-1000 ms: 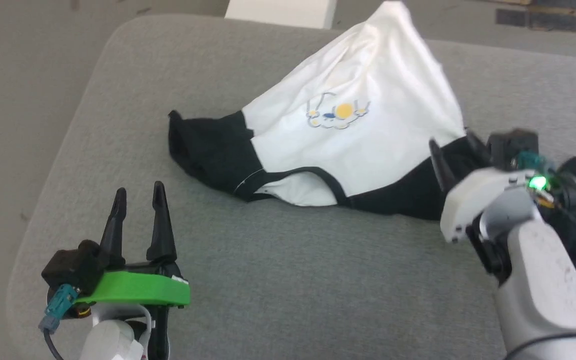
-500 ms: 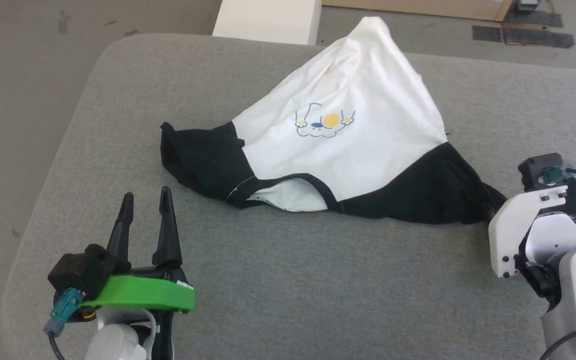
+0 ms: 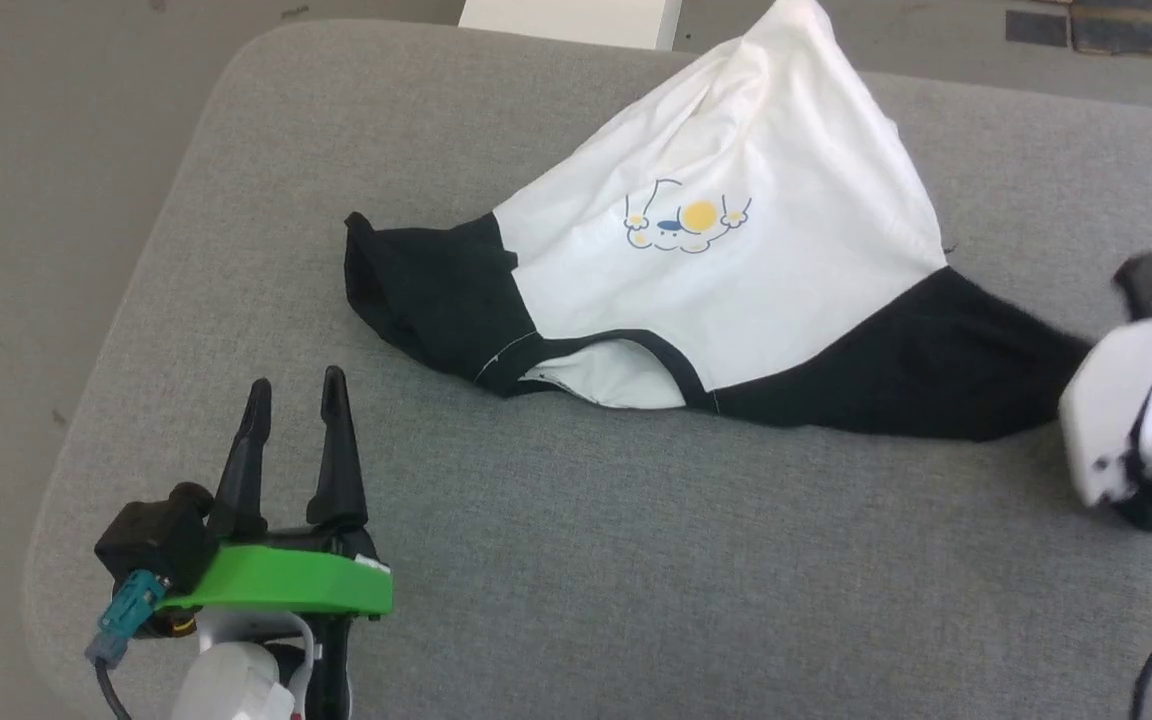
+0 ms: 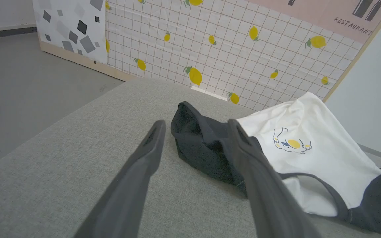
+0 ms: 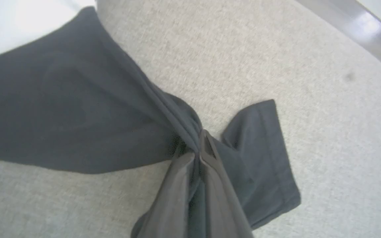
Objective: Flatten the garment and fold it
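Garment crumpled on the grey pad, white body peaked toward the far edge.
Black sleeve bunched and pinched between the closed fingers of the right gripper, at the pad's right side. Left gripper hovers over bare pad near the other sleeve, fingers spread, holding nothing. Chest print faces up.

One garment, one grey cushion; one left gripper, one right gripper

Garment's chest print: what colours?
Yellow and blue chest print on the white garment; head view shows it best.
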{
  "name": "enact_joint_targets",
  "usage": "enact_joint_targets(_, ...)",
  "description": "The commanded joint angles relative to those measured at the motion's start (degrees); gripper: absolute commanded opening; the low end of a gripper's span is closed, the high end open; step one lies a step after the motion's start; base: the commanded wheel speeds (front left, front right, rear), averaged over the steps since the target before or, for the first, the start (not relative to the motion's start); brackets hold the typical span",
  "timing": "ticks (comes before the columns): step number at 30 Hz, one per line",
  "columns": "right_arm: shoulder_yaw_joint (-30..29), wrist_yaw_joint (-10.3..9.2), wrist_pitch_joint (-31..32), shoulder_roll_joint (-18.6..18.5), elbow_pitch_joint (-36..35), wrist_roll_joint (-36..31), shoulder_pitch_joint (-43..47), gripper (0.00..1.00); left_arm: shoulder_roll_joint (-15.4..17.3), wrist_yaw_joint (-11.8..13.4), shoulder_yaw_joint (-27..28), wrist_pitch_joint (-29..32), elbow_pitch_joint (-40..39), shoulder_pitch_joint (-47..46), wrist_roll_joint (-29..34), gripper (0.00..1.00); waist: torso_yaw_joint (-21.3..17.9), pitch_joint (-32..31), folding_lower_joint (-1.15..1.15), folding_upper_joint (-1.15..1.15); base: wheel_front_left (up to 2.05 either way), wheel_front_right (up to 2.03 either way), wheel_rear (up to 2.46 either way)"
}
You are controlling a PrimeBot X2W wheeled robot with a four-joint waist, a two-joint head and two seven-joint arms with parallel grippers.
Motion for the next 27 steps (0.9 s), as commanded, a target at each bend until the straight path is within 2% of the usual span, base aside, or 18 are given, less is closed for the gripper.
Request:
enact_joint_targets(1, 0.2, -0.1, 0.4, -1.7, 0.5, 0.0, -3.0, 0.0, -0.1, 0.0, -0.1, -0.3, -0.2, -1.1, -0.2, 1.0, 0.2, 1.2, 0.0, 0.0, 0.0, 0.0, 0.0)
enact_joint_targets(8, 3.5, -0.1, -0.6, -8.9, 7.5, -2.1, -15.2, 0.0, -0.1, -0.4, -2.1, -0.3, -0.2, -3.9, -0.8, 1.0, 2.7, 5.5, 0.0, 0.0, 0.0, 0.0, 0.0)
enact_joint_targets(12, 3.1, -0.1, -3.9, -10.6, 11.1, -5.1, -21.2, 0.0, -0.1, -0.5, -3.1, -0.3, -0.1, -5.3, -1.4, 1.0, 4.7, 7.9, 0.0, 0.0, 0.0, 0.0, 0.0)
enact_joint_targets(13, 2.9, -0.1, -4.8, -10.6, 12.1, -5.7, -22.2, 0.2, -0.1, -0.5, -3.3, -0.3, -0.1, -5.6, -1.5, 1.0, 5.0, 8.2, 0.0, 0.0, 0.0, 0.0, 0.0)
enact_joint_targets(14, 2.7, -0.1, -5.2, -10.2, 13.7, -6.0, -23.1, 1.0, -0.1, -0.5, -3.4, -0.3, 0.0, -5.8, -1.7, 1.0, 5.2, 8.4, 0.0, 0.0, 0.0, 0.0, 0.0)
enact_joint_targets(20, 2.3, -0.1, -10.5, -8.2, 19.2, -5.6, -26.3, 1.0, -0.1, -0.2, -3.3, -0.3, 0.7, -5.3, -1.7, 1.0, 4.6, 6.7, 0.0, 0.0, 0.0, 0.0, 0.0)
enact_joint_targets(27, -1.3, -0.1, -23.0, -3.1, 17.2, -0.8, -22.7, 1.0, -0.1, -0.5, -2.7, -0.3, 1.4, -4.0, -0.5, 1.0, 1.7, 1.1, 0.0, 0.0, 0.0, 0.0, 0.0)
